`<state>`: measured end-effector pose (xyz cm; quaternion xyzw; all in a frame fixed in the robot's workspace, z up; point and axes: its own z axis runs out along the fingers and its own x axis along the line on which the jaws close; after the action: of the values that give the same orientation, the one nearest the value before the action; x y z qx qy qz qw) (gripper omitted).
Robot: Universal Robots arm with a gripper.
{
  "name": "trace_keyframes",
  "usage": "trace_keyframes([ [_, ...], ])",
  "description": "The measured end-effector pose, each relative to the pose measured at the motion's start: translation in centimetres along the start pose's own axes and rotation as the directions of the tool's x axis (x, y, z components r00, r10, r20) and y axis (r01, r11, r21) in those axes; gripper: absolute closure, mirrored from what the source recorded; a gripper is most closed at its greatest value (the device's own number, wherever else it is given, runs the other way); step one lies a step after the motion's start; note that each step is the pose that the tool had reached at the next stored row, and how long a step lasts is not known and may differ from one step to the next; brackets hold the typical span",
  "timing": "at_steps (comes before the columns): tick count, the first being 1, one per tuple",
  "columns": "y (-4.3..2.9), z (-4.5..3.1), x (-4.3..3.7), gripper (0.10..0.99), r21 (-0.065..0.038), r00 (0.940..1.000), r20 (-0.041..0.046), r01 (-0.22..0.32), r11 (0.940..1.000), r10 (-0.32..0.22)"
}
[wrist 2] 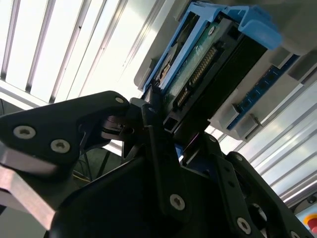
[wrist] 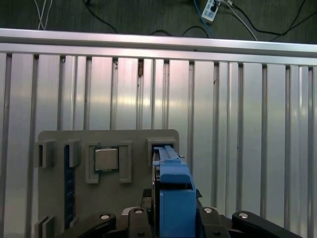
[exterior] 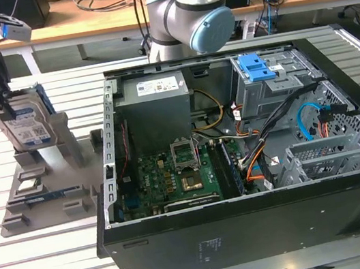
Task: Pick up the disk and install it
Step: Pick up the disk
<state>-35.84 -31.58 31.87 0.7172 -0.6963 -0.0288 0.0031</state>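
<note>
The disk, a silver drive with a white-and-blue label in a blue carrier, stands on edge over the upright slot of a grey fixture at the exterior view's left. My gripper comes down on it from above and is shut on the disk. In the second wrist view the black fingers clasp the connector end of the disk. The first wrist view shows the blue carrier of the disk between the fingertips of my gripper.
An open computer case lies to the exterior view's right, with a grey power-supply box, a motherboard and a drive bay with a blue latch. The fixture also holds a processor chip. Slatted metal table surrounds everything.
</note>
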Motion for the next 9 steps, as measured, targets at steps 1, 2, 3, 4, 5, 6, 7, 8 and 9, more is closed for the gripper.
trace_keyframes([
  [1,0.00,-0.08,0.00,0.722,0.000,1.0000,0.0000,0.000,1.0000,0.000],
  [2,0.00,-0.17,0.00,0.722,0.000,1.0000,0.0000,0.000,1.0000,0.000],
  [3,0.00,-0.24,-0.01,0.722,0.000,1.0000,0.0000,0.000,1.0000,0.000],
  [4,0.01,-0.33,-0.01,0.722,0.000,1.0000,0.0000,0.000,1.0000,0.000],
  [5,0.01,-0.41,-0.01,0.722,0.000,1.0000,0.0000,0.000,1.0000,0.000],
  [6,0.02,-0.51,-0.02,0.722,0.000,1.0000,0.0000,0.000,1.0000,0.000],
  [7,0.02,-0.61,-0.02,0.722,0.000,1.0000,0.0000,0.000,1.0000,0.000],
  [8,0.02,-0.74,-0.03,0.722,0.000,1.0000,0.0000,0.000,1.0000,0.000],
  [9,0.02,-0.83,-0.03,0.722,0.000,1.0000,0.0000,0.000,1.0000,0.000],
])
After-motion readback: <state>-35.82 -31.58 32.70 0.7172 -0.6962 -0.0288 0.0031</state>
